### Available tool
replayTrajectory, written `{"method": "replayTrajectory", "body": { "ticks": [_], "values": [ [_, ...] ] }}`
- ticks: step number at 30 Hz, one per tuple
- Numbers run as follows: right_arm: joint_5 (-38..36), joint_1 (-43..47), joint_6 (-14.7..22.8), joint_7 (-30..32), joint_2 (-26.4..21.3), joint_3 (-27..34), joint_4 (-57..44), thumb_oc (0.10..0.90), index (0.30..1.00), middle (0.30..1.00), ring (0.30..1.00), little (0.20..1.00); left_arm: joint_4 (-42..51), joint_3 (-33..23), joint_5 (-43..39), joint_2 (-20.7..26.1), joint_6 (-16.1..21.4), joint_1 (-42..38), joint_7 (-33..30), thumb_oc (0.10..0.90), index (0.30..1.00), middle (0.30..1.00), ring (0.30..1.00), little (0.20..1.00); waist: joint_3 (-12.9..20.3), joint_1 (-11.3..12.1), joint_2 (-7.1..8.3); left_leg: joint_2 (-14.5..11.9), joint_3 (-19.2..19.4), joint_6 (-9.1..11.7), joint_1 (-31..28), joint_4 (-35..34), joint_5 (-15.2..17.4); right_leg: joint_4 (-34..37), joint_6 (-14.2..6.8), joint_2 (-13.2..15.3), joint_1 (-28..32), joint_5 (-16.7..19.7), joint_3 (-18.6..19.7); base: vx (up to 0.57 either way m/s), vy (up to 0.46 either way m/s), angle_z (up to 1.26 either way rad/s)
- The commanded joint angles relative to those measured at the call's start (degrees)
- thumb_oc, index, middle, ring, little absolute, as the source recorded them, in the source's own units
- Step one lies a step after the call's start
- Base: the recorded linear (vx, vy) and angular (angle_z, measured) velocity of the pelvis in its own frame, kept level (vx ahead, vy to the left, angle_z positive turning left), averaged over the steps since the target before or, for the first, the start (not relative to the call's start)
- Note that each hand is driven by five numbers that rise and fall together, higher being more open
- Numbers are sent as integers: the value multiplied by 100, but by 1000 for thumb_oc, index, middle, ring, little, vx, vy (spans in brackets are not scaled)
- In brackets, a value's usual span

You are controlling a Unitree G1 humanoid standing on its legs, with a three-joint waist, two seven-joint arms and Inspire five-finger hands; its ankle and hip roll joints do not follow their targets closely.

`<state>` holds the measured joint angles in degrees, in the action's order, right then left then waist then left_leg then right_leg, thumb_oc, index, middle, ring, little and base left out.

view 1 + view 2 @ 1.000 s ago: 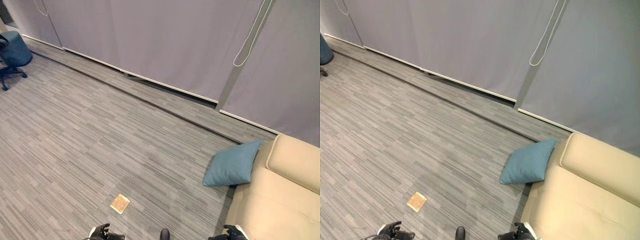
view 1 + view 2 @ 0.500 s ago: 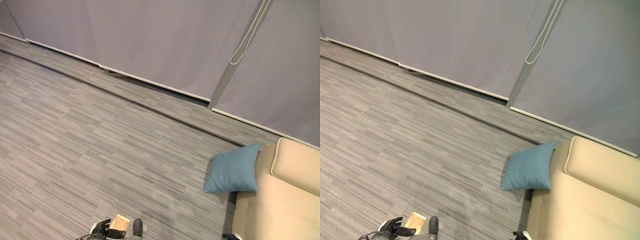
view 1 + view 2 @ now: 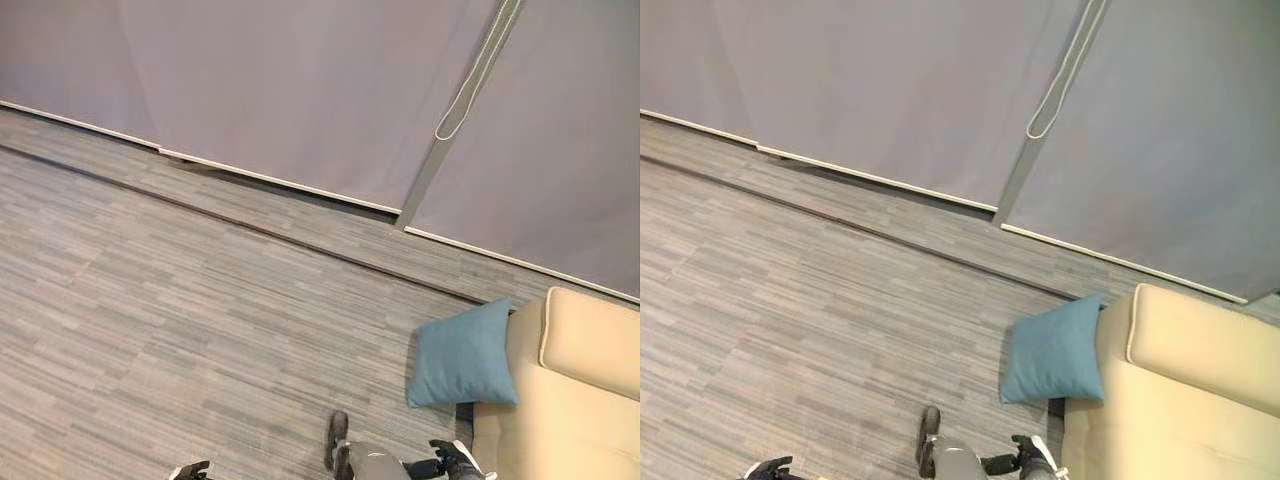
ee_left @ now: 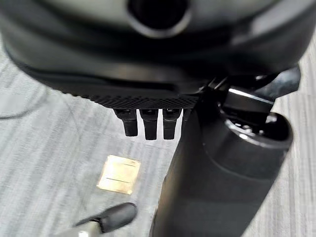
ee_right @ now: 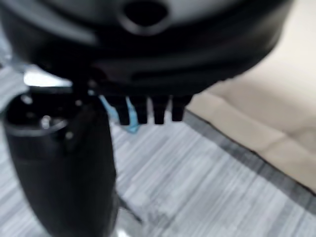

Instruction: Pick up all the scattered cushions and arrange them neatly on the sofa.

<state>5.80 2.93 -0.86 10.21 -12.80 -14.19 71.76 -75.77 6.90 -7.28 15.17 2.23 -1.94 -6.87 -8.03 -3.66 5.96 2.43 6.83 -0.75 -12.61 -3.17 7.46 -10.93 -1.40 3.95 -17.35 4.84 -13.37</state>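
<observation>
A teal cushion stands on the carpet, leaning against the near end of the cream sofa at the lower right. My left hand hangs low at the bottom edge, far left of the cushion. Its fingers are straight and hold nothing. Near the sofa's front corner, just below the cushion, hangs my right hand. It is also empty, with straight fingers. A sliver of the teal cushion and the sofa's cream side show past them.
Grey floor-length blinds with a hanging cord loop close off the far side, with a floor track in front. A small brass floor plate lies in the carpet under my left hand. Striped grey carpet spreads to the left.
The camera has swung right: the office chair and floor plate have left the eye views. The cushion still leans on the sofa. Both hands stay low and empty.
</observation>
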Motion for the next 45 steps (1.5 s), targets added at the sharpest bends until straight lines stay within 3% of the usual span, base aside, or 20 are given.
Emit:
{"method": "replayTrajectory", "body": {
  "ticks": [1, 3, 5, 8, 10, 12, 14, 15, 16, 19, 21, 27, 31, 34, 36, 37, 38, 41, 42, 45],
  "values": [
    [20, 225, 51, 138, -337, -23, 145, 800, 900, 900, 900, 900, 57, 34, 227, 114, 167, 6, -37, 800, 900, 900, 900, 900, 171, -34, 0, 116, -525, 51, 482, 923, 425, 624, -437, -152, 822, -342, 263, 263, -65, 25],
    [-44, 185, 79, 139, -324, 21, 174, 800, 900, 900, 900, 900, 51, 110, 286, 70, 164, -13, -26, 800, 900, 900, 900, 900, 220, -101, -41, 12, -497, 268, 515, 1232, 202, 711, -346, -251, 1009, -398, 300, 239, -79, 4],
    [-105, 164, 94, 136, -333, 67, 207, 800, 900, 900, 900, 900, 88, 168, 301, 52, 145, -26, 2, 800, 900, 900, 900, 900, 212, -137, 16, -182, -337, 571, 873, 2231, -232, 852, -227, -288, 1294, -460, 326, 169, -105, 5],
    [-231, 188, 91, 163, -385, 104, 208, 800, 900, 900, 900, 900, 161, 242, 294, 44, 115, -87, 14, 800, 900, 900, 900, 900, 111, -86, 138, -286, -223, 558, 1320, 3251, -471, 967, -59, -343, 1563, -535, 539, 150, -91, -9],
    [-289, 168, 74, 156, -415, 119, 212, 800, 900, 900, 900, 900, 162, 277, 276, 34, 111, -104, 15, 800, 900, 900, 900, 900, 76, -31, 211, -298, -183, 425, 1679, 3448, -328, 1015, -30, -321, 1690, -592, 694, 176, -30, -48],
    [-281, 147, 66, 173, -434, 97, 229, 800, 900, 900, 900, 900, 155, 311, 259, 1, 114, -123, 24, 800, 900, 900, 900, 900, 75, 34, 270, -215, -300, 285, 1937, 2818, -4, 1118, -114, -312, 1866, -688, 931, 215, 23, -46],
    [-281, 145, 66, 173, -435, 97, 229, 800, 900, 900, 900, 900, 154, 312, 259, 0, 114, -122, 24, 800, 900, 900, 900, 900, 63, 43, 269, -216, -293, 282, 1915, 2813, 4, 1120, -116, -312, 1884, -693, 938, 157, 45, -63],
    [-283, 131, 63, 222, -449, 100, 250, 800, 900, 900, 900, 900, 171, 344, 237, -8, 140, -157, 8, 800, 900, 900, 900, 900, 40, 115, 203, -154, -548, 326, 2255, 1799, -260, 1179, -151, -412, 2047, -820, 1151, 180, 64, -49],
    [-283, 130, 63, 222, -450, 100, 250, 800, 900, 900, 900, 900, 170, 344, 237, -10, 141, -156, 7, 800, 900, 900, 900, 900, 24, 121, 210, -147, -544, 325, 2219, 1770, -268, 1182, -152, -404, 2070, -825, 1155, 244, 87, -32],
    [-240, 160, 65, 256, -457, 50, 279, 800, 900, 900, 900, 900, 169, 362, 157, -26, 194, -181, -6, 800, 900, 900, 900, 900, -45, 269, 103, 52, -1265, 421, 2422, 1146, -761, 1147, -153, -591, 2231, -917, 1511, 147, 59, -40],
    [-231, 167, 69, 261, -456, 48, 281, 800, 900, 900, 900, 900, 157, 377, 149, -43, 199, -182, -4, 800, 900, 900, 900, 900, -58, 285, 99, 90, -1385, 436, 2440, 1116, -798, 1118, -166, -602, 2277, -945, 1605, 159, 91, -87],
    [-138, 188, 50, 188, -341, 39, 277, 800, 900, 900, 900, 900, 33, 302, 318, -19, 143, -24, -27, 800, 900, 900, 900, 900, 142, 288, 19, 29, -1038, 160, 1951, 858, -552, 466, -356, -428, 2123, -1056, 1879, 198, 172, -90],
    [-121, 363, 37, 180, -297, 8, 196, 800, 900, 900, 900, 900, 101, 303, 304, 92, 135, -93, -47, 800, 900, 900, 900, 900, 94, 268, -62, -118, -635, 15, 1706, 666, -447, -407, -646, -239, 1493, -731, 1514, 79, 88, -73],
    [-47, 412, 68, 183, -281, -32, 155, 800, 900, 900, 900, 900, 85, 277, 291, 139, 139, -110, -58, 800, 900, 900, 900, 900, 93, 328, -122, -206, -308, -2, 1482, 555, -303, -226, -615, 147, 1353, -833, 427, 76, 53, -102],
    [-22, 429, 64, 195, -293, -53, 134, 800, 900, 900, 900, 900, 101, 225, 260, 162, 143, -112, -42, 800, 900, 900, 900, 900, 122, 354, -141, -229, -132, 8, 1364, 495, -248, 108, -524, 248, 1319, -794, -106, 75, 4, -77],
    [-22, 429, 64, 195, -294, -53, 134, 800, 900, 900, 900, 900, 101, 225, 260, 162, 143, -112, -42, 800, 900, 900, 900, 900, 121, 354, -141, -230, -132, 9, 1362, 494, -248, 109, -523, 248, 1320, -793, -105, 108, -19, -67],
    [-18, 452, 54, 190, -332, -12, 115, 800, 900, 900, 900, 900, 106, 186, 252, 187, 166, -120, -24, 800, 900, 900, 900, 900, 162, 350, -151, -225, 44, 23, 1269, 464, -188, 399, -507, 272, 1222, -720, -550, 109, -25, -95],
    [3, 434, 55, 213, -359, -30, 99, 800, 900, 900, 900, 900, 114, 197, 296, 185, 175, -84, -53, 800, 900, 900, 900, 900, 131, 319, -161, -247, 130, 34, 1181, 538, -117, 461, -518, 261, 1243, -705, -559, 118, -46, -59],
    [-24, 396, 63, 213, -364, -23, 118, 800, 900, 900, 900, 900, 118, 243, 369, 178, 176, -119, -56, 800, 900, 900, 900, 900, 136, 243, -113, -223, 111, 33, 1187, 669, -43, 568, -488, 150, 1302, -744, -269, 127, -81, -16],
    [-156, 269, 65, 257, -416, 82, 232, 800, 900, 900, 900, 900, 193, 328, 401, 101, 189, -186, -24, 800, 900, 900, 900, 900, 165, 177, -27, -284, 221, 199, 1310, 1298, 127, 886, -348, 25, 1567, -748, -89, 131, -104, 0]
  ]
}}
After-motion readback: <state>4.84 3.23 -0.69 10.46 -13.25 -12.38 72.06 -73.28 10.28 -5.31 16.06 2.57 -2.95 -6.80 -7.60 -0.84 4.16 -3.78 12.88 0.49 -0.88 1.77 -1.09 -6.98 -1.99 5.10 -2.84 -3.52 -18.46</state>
